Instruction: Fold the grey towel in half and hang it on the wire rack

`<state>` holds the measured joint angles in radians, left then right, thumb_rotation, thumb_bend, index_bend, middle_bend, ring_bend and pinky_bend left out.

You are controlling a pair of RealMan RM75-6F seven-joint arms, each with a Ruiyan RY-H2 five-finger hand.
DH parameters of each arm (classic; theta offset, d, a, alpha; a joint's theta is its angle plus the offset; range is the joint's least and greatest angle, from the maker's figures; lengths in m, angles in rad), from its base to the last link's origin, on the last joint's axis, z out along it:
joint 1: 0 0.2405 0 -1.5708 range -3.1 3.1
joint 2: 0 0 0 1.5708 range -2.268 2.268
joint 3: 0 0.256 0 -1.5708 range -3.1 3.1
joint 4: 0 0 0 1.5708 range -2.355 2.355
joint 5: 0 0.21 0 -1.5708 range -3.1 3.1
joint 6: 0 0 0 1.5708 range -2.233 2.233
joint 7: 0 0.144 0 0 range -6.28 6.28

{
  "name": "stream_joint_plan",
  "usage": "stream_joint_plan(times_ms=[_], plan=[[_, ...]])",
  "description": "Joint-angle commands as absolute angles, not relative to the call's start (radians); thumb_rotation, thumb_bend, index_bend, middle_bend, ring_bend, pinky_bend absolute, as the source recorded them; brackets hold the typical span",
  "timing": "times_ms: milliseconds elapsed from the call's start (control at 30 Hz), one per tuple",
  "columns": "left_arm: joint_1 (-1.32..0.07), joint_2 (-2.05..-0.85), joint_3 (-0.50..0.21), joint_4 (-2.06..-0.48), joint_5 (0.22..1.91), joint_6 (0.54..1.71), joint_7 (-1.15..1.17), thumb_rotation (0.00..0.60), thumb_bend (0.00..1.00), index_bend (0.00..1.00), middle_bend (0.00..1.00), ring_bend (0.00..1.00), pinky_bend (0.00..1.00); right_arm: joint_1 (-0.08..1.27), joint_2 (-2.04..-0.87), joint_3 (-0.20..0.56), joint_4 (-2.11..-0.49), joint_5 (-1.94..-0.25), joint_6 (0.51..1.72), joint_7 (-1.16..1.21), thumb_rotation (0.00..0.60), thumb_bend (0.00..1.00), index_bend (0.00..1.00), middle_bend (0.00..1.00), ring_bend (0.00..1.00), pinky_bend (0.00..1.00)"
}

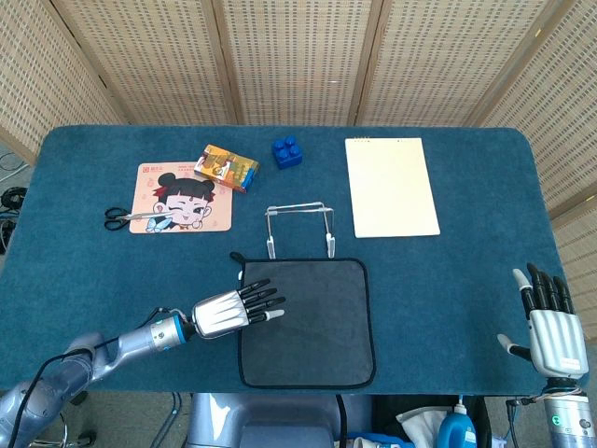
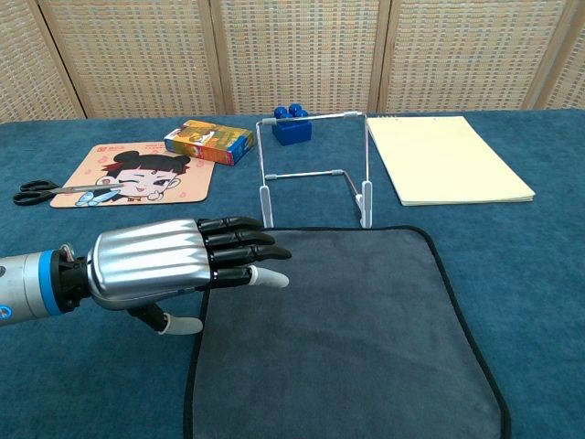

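The grey towel [image 1: 312,317] [image 2: 347,329] with a black hem lies flat and unfolded near the table's front edge. Just behind it stands the wire rack [image 1: 298,227] [image 2: 315,169], bare. My left hand [image 1: 227,312] [image 2: 169,265] rests palm down over the towel's left edge, fingers stretched out over the cloth, holding nothing. My right hand [image 1: 548,327] is far off at the front right corner, fingers spread and pointing away, empty; the chest view does not show it.
A cartoon mouse pad [image 1: 182,197] [image 2: 132,174] with scissors [image 1: 126,217] [image 2: 41,190] lies at the left. A coloured box [image 1: 227,167] [image 2: 208,141] and a blue brick [image 1: 287,150] [image 2: 291,122] sit behind the rack. A cream notepad [image 1: 390,185] [image 2: 452,169] lies at the right.
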<state>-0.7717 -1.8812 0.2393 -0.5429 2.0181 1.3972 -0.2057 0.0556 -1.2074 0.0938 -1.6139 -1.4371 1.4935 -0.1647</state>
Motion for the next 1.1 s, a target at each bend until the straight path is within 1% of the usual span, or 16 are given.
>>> stream_joint_plan(times_ms=[33, 1100], plan=[[-0.774, -1.883, 0.244, -0.539, 2.015, 1.395, -0.206, 0.6, 0.29, 0.11, 0.0, 0.0, 0.0, 0.056, -1.207, 0.094, -1.614, -1.435, 1.493, -0.163, 0.6, 0.0, 0.0, 0.0, 0.0, 0.0], [-0.768, -1.899, 0.278, -0.505, 1.982, 1.41, -0.208, 0.6, 0.31, 0.11, 0.0, 0.0, 0.0, 0.056, -1.203, 0.095, -1.612, -1.426, 1.492, -0.153, 0.6, 0.0, 0.0, 0.0, 0.0, 0.0]])
